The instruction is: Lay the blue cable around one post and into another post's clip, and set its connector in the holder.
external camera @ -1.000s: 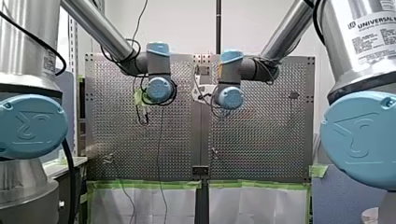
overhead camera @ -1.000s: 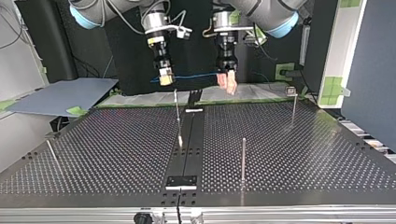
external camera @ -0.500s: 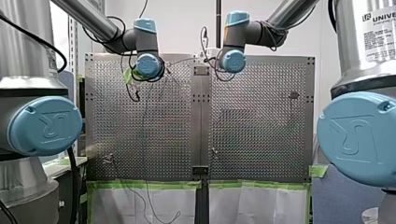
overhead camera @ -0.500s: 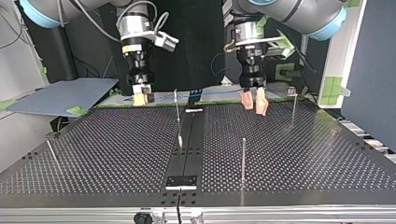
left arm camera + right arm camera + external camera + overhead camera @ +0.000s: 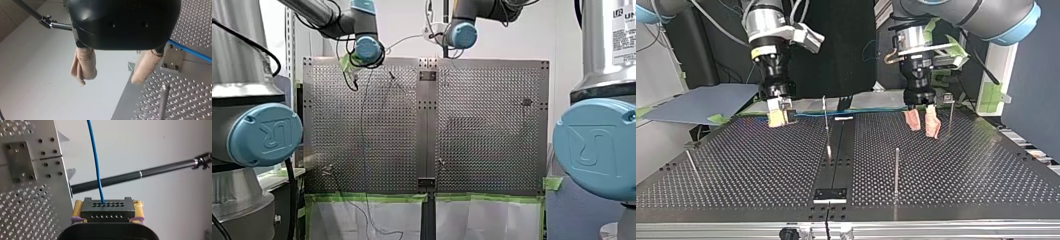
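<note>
Connector (image 5: 107, 210) sits clamped between my right hand's (image 5: 778, 117) yellow pads (image 5: 77, 207), blue cable (image 5: 96, 162) running straight out ahead of it and along the desk's (image 5: 946, 165) far edge in the top view. Beyond, my left hand (image 5: 922, 122) hangs wide open and empty, cable passing near one finger (image 5: 145, 67).

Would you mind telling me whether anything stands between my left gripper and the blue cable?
Nothing visible does. My left gripper hangs open and empty, and the blue cable runs bare just past one pad. A post stands ahead of the gripper, aside from that line.
</note>
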